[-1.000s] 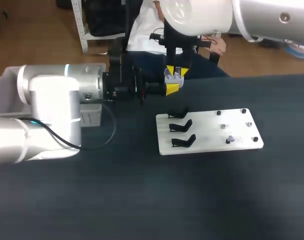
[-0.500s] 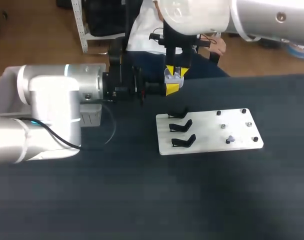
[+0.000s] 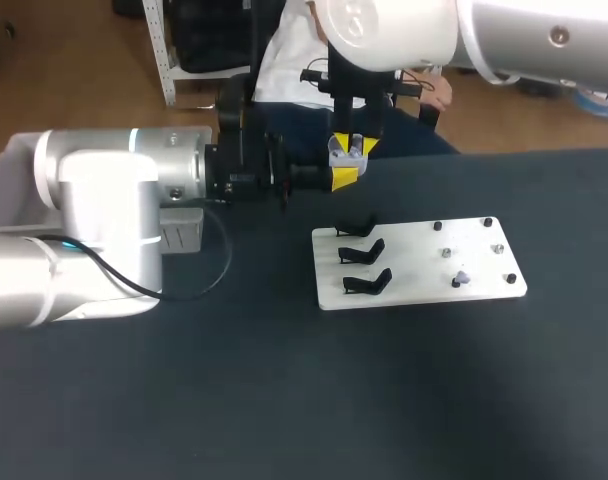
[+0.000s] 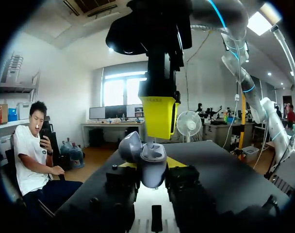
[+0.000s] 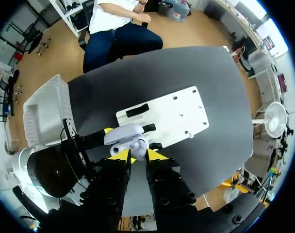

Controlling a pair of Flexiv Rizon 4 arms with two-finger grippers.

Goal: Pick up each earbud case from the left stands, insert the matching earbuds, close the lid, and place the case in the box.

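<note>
Okay, the earbud case [image 4: 143, 154] is up in the air, off the worktop [image 3: 284, 400], just past the far edge of the white board [image 3: 424, 270] on its stand side. My left end effector [image 4: 150, 171] is clamped on the case body from both sides, with the lid tipped open. All three black stands [image 3: 362, 255] on the board are bare.

My right end effector [image 5: 138, 155] comes straight down over the case. Its tips are drawn narrow on what looks to me like a pale earbud [image 5: 138, 144], right at the open mouth. I can't tell whether it's seated.

On handling, I judge the case to be a light, hard plastic shell, smooth and rounded, so it could easily twist or squirt out of a two-finger pinch. The low body is the right place to hold it, clear of the hinge and lid. The lid looks like the weak part, so I'd close it with a gentle push on top, not a squeeze.

The earbud is tiny and slick. I'd hold it by its bulb and lower it in straight. One more pale piece [image 3: 462, 278] sits on the board's peg side. The white box [image 5: 45, 109] waits well beyond the board's stand side.
</note>
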